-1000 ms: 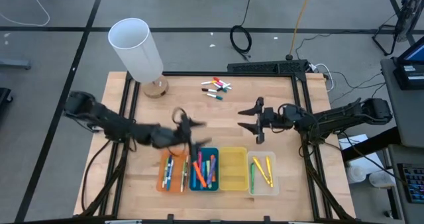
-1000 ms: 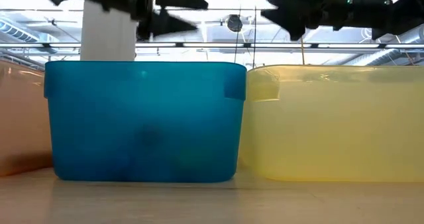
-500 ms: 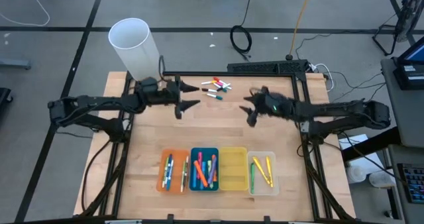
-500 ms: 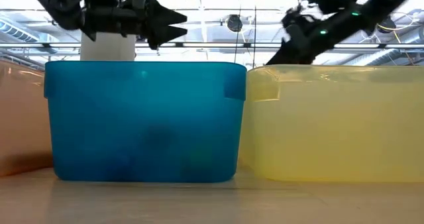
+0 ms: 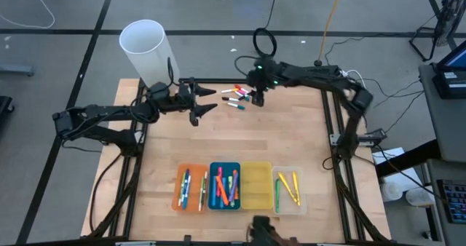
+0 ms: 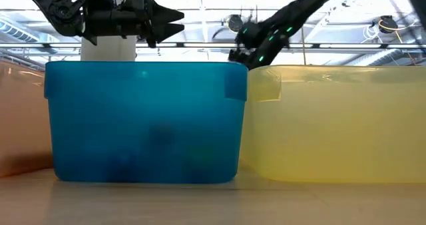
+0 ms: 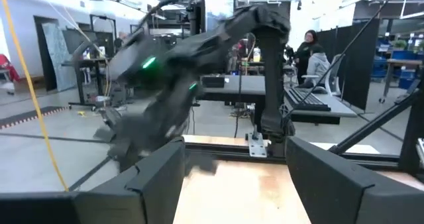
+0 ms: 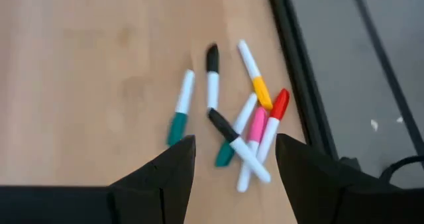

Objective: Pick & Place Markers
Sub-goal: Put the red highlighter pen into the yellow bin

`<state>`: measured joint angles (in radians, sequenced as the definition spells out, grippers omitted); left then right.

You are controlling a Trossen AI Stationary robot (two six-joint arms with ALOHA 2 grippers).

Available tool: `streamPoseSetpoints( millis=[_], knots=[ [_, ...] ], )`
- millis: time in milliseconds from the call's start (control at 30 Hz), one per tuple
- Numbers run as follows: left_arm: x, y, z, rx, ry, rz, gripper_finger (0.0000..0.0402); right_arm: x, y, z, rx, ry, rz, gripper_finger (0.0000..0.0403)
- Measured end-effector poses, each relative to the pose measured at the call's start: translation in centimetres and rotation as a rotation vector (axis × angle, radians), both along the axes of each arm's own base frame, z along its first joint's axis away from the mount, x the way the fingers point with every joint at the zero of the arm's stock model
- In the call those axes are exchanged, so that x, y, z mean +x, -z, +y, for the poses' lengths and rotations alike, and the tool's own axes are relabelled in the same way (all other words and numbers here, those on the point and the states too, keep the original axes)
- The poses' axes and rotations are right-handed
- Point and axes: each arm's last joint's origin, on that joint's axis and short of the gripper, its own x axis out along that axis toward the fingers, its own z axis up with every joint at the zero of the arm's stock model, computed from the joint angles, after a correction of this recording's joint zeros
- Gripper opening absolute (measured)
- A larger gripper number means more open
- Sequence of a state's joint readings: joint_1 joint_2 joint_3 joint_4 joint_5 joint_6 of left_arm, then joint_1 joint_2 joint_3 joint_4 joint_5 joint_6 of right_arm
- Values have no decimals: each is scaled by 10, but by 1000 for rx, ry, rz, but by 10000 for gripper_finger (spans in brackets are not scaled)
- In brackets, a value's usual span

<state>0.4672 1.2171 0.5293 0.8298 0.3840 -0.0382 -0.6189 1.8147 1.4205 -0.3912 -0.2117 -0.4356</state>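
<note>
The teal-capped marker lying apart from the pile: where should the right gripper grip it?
Grip the teal-capped marker mid-barrel, straight from above, right gripper fingers across its length. It lies flat on the table, clear of the crossed markers, so probably nothing else gets nudged.

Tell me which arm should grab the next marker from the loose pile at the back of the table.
Right. The right gripper hangs open right at the loose markers, which fill its wrist view. The left gripper is open too, but off to their side.
</note>
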Motion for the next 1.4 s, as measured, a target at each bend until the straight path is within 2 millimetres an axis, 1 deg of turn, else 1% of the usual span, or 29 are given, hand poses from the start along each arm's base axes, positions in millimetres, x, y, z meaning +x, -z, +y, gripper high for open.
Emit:
streamPoseSetpoints(
  millis=[133,267,367,433,600,700,800,867,1000,1100,1167,1233,1300,1400],
  knots=[
    [0,0,0,57,-7,4,259,19,25,-24,29,0,65,199],
    [0,0,0,91,-12,8,263,26,44,-34,59,7,103,199],
    [0,1,0,71,-10,13,266,26,54,-35,79,-5,144,199],
    [0,1,0,53,-7,16,264,24,56,-33,96,-12,172,199],
    [0,1,0,52,-7,20,256,24,56,-33,78,-40,180,199],
    [0,1,0,52,-8,20,255,23,55,-38,57,-38,166,199],
    [0,1,0,54,-8,19,255,26,66,-42,64,-20,159,199],
    [0,1,0,60,-9,20,255,23,75,-43,92,-11,196,199],
    [0,1,0,75,-11,21,255,25,93,-47,90,8,237,199],
    [0,1,0,77,-11,21,255,26,94,-47,39,34,266,196],
    [0,1,0,77,-11,21,255,26,94,-47,39,35,269,187],
    [0,1,0,78,-11,21,255,24,91,-46,48,33,278,167],
    [0,1,0,76,-12,24,255,23,91,-44,64,28,288,137],
    [0,2,0,72,-11,33,255,22,91,-43,94,10,282,76]
  ],
)
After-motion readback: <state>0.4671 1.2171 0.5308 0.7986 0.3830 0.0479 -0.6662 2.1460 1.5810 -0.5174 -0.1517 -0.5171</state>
